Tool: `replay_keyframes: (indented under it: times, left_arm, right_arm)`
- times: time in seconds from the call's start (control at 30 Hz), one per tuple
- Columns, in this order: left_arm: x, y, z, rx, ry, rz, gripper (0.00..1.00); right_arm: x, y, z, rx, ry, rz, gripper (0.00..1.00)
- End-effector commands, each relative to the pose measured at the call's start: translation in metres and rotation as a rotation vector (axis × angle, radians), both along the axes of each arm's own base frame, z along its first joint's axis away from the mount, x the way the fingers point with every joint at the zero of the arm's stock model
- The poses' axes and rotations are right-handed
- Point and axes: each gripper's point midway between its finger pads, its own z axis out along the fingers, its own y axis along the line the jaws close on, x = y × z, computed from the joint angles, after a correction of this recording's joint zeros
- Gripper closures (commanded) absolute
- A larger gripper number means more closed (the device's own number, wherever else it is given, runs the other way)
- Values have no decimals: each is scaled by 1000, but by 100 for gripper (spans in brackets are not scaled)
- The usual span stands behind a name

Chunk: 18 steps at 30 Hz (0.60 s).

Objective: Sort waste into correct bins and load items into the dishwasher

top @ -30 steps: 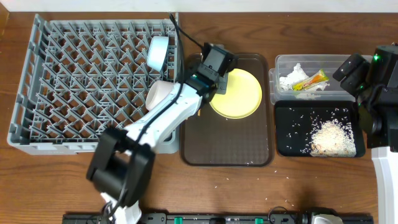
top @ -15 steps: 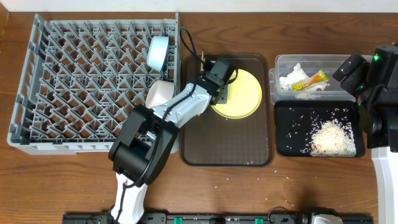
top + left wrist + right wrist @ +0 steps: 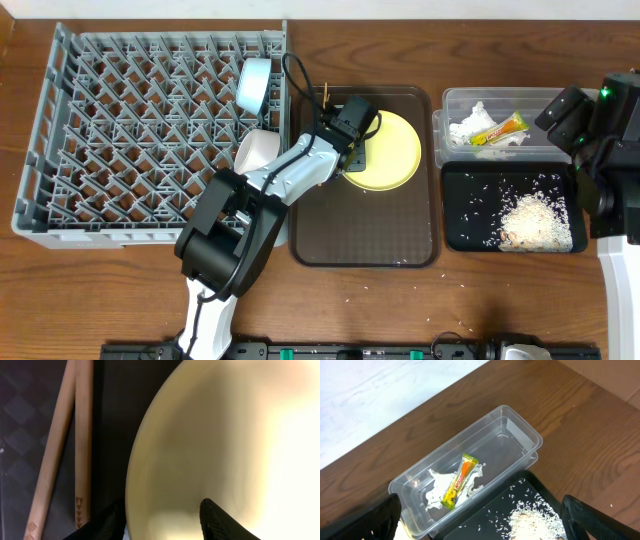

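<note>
The round yellow plate (image 3: pixel 392 150) lies on the brown serving tray (image 3: pixel 365 235). My left gripper (image 3: pixel 348 138) is open and low at the plate's left rim. In the left wrist view its fingers (image 3: pixel 160 525) straddle the rim of the plate (image 3: pixel 225 435), one outside it and one on it. The wooden chopsticks (image 3: pixel 75 450) lie just left of the plate. The light blue bowl (image 3: pixel 253 84) and the white bowl (image 3: pixel 258 152) stand in the grey dish rack (image 3: pixel 140 130). My right gripper (image 3: pixel 485 527) is open and empty above the bins. I see no cup.
The clear tub (image 3: pixel 455 100) holds the tissue (image 3: pixel 437 487) and the wrapper (image 3: pixel 460 480). The black tray (image 3: pixel 460 225) holds a rice heap (image 3: pixel 530 220). Loose grains lie on the table near the front (image 3: pixel 460 325). The right arm (image 3: pixel 610 150) stands at the right edge.
My left gripper has come down and slightly toward the front onto the plate's left rim, and the arm has swung in behind it. The right arm has not moved.
</note>
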Motion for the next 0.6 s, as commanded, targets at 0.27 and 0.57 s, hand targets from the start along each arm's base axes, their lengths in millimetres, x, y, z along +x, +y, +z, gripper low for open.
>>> replay_keyframes:
  times: [0.27,0.57]
  left_arm:
    - [-6,-2,-31,-38,78,75,75]
    - [0,-4,-20,-46,38,57,93]
  right_arm:
    - [-1,-2,-3,7,5,-17,1]
    - [-5,-2,-7,8,28,-17,1]
